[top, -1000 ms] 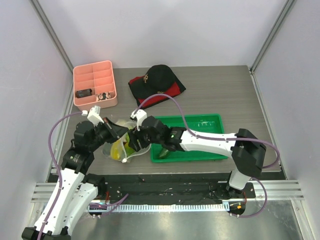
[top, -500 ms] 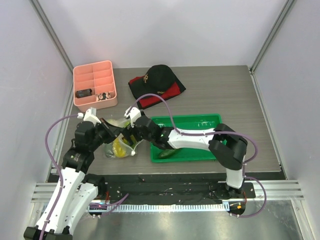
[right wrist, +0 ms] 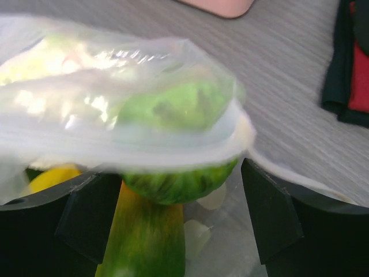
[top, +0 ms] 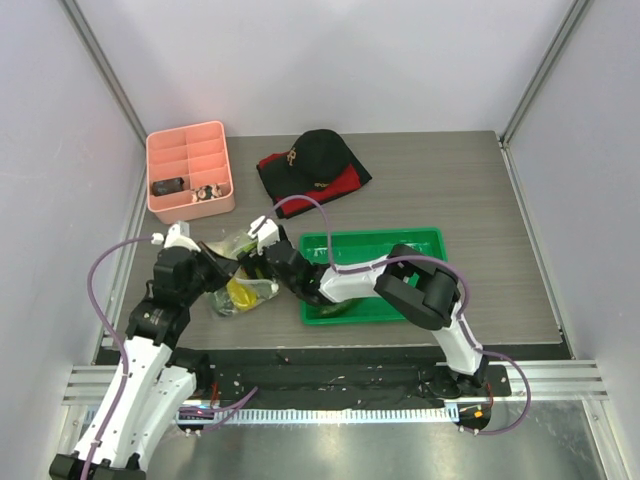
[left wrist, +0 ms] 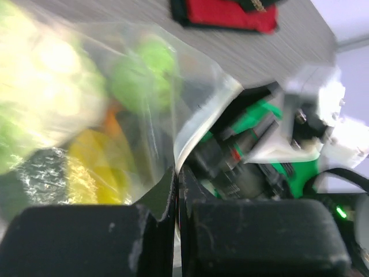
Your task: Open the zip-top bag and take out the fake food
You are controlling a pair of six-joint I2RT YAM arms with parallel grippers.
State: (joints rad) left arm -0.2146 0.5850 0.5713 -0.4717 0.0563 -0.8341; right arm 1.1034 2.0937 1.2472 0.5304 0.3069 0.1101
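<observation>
The zip-top bag point(top: 240, 296) lies left of the green tray point(top: 420, 238), clear and crinkled, with fake food inside. My left gripper point(top: 213, 262) is shut on the bag's upper lip point(left wrist: 196, 124), pinching the film between its fingers point(left wrist: 164, 190). Through the plastic a green round piece point(left wrist: 144, 78) and a yellow piece point(left wrist: 92, 167) show. My right gripper point(right wrist: 179, 202) is open at the bag's mouth, its fingers point(right wrist: 86, 213) straddling a green cabbage-like piece point(right wrist: 179, 179) and a green-yellow piece point(right wrist: 147, 242) under the bag's rim point(right wrist: 132, 141).
A pink divided organizer point(top: 190, 170) stands at the back left. A black cap point(top: 318, 150) on a red and black cloth point(top: 335, 182) lies behind the tray. A dark green piece point(top: 335, 307) rests in the tray's near left corner.
My right gripper has moved slightly left and down at the bag's mouth and its jaws have spread wider. The left gripper keeps its pinch on the bag's lip, shifted slightly left.
</observation>
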